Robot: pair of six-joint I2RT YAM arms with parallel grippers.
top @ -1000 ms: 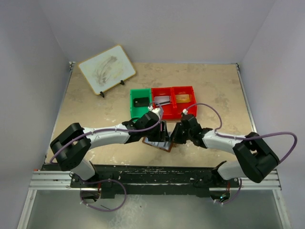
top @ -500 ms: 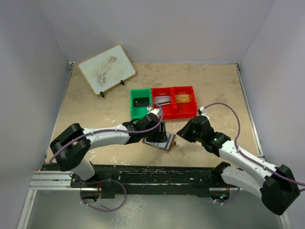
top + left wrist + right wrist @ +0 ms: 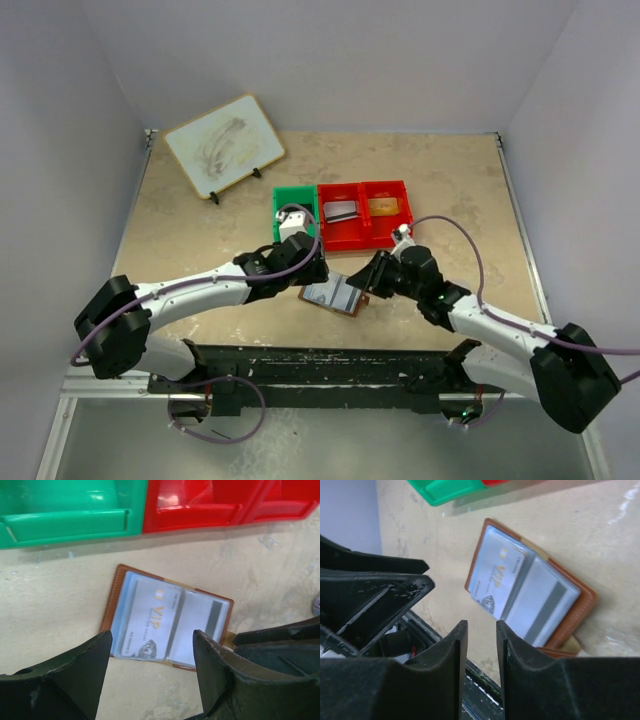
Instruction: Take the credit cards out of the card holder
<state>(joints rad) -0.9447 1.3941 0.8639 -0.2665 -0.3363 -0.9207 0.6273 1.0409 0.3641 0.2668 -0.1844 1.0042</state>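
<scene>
The card holder point(image 3: 334, 295) lies open and flat on the table, brown leather with pale blue-grey panels. In the left wrist view the card holder point(image 3: 167, 616) shows a VIP card point(image 3: 150, 622) in its left panel and a striped card point(image 3: 209, 622) in its right panel. My left gripper point(image 3: 152, 647) hovers over its back left corner, open and holding nothing. In the top view the left gripper point(image 3: 308, 270) sits at its left side and my right gripper point(image 3: 368, 277) at its right edge. The right gripper point(image 3: 481, 632) is narrowly open and empty beside the card holder point(image 3: 532, 587).
A green bin point(image 3: 283, 203) and a red double bin point(image 3: 365, 232) stand just behind the holder, with a grey card point(image 3: 340, 210) and a tan card point(image 3: 385, 205) in the red ones. A white board point(image 3: 225, 145) leans at the back left.
My left gripper pulled back left off the holder and opened wider. My right arm swung away to the right, then returned to the holder's right edge with its jaws parted.
</scene>
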